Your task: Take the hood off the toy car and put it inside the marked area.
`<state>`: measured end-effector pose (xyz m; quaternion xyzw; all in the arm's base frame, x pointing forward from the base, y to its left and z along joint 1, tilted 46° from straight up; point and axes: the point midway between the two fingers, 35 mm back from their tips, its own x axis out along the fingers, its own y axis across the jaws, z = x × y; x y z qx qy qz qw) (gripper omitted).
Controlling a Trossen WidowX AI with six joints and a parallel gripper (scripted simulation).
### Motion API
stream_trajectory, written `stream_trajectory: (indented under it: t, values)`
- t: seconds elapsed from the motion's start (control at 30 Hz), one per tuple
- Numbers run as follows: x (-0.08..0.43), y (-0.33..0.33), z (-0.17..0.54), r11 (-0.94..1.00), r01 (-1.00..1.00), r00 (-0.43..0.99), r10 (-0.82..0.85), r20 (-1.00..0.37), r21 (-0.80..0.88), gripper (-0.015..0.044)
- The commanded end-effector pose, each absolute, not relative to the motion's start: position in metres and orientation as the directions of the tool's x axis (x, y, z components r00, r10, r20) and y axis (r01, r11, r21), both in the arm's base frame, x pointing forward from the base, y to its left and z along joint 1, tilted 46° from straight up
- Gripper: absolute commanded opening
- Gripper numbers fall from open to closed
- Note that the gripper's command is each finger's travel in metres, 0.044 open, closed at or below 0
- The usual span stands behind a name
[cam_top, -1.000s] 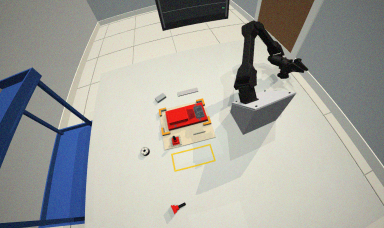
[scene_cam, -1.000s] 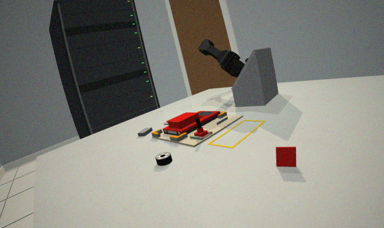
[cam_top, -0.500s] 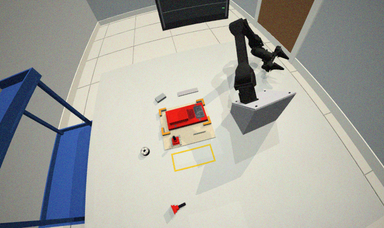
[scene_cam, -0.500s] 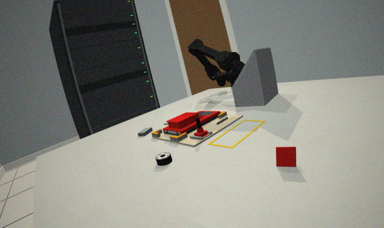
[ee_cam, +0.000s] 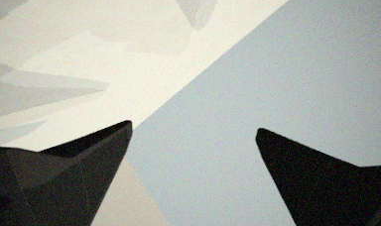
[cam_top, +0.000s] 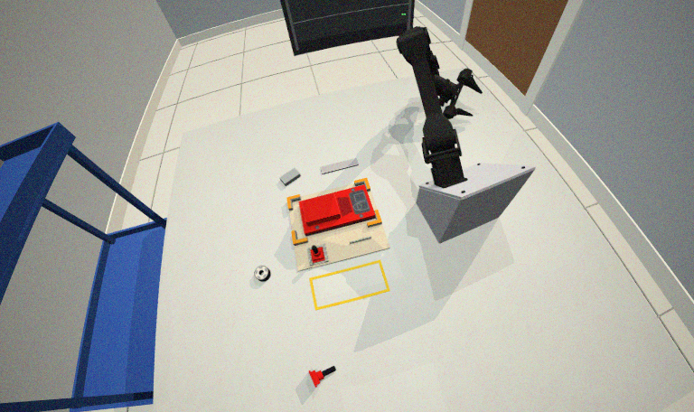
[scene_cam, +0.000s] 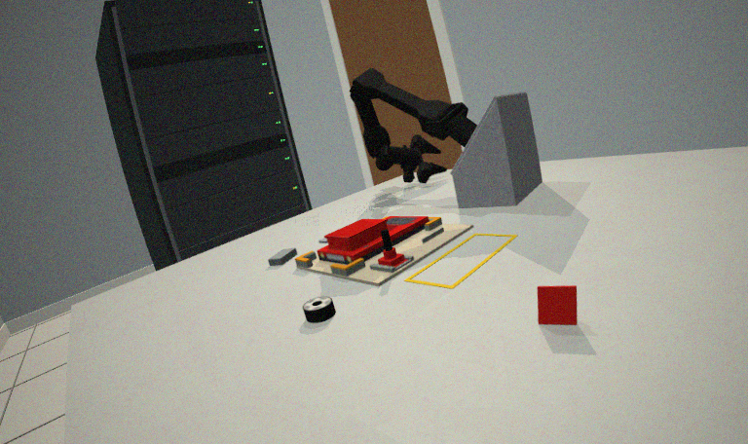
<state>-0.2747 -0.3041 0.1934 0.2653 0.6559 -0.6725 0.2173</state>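
- Gripper [cam_top: 476, 103] [scene_cam: 442, 161] [ee_cam: 195, 130] spread almost fully, with nothing between the fingertips; raised over the far side of the counter [cam_top: 229, 336] [scene_cam: 220, 379], apart from the car.
- In wrist view, a diagonal boundary of pale surface against blue-grey, with open space between the fingertips.
- Toward the far end of the counter, a grey sloped mount [cam_top: 475, 203] [scene_cam: 496, 158] under the arm [cam_top: 429, 90] [scene_cam: 402, 97], well apart from the red toy car [cam_top: 322, 208] [scene_cam: 358, 236].
- At the car's end nearer the mount, a grey panel [cam_top: 360, 201] [scene_cam: 404, 220] within the red body; too coarse to tell whether hood or exposed bay.
- Around the car, orange corner brackets [cam_top: 299, 239] [scene_cam: 347, 266] on a tan board [cam_top: 334, 254] [scene_cam: 380, 278].
- Just beside the board, the marked area [cam_top: 349, 301] [scene_cam: 430, 283], with open room inside its yellow outline.
- On the board near that side, an upright red piece with a black stem [cam_top: 317, 255] [scene_cam: 391, 259].
- Off the board's corner, a black-and-silver wheel [cam_top: 261, 273] [scene_cam: 318, 309], clear of the board's edge.
- Past the marked area, well apart, another red piece [cam_top: 316, 376] [scene_cam: 557, 305].
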Motion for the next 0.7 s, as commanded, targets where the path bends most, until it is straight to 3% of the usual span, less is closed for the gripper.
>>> stream_trajectory:
  t: [0.0, 0.37, 0.67]
  values:
    - [-0.251, -0.326, 0.214, -0.145, 0.637, -0.769, -0.068, -0.635, -0.757, 0.044]
    - [-0.143, -0.377, 0.272, -0.274, 0.715, -0.686, -0.451, -0.571, -0.643, 0.044]
    - [-0.022, -0.39, 0.302, -0.12, 0.827, -0.45, -0.728, -0.517, -0.55, 0.044]
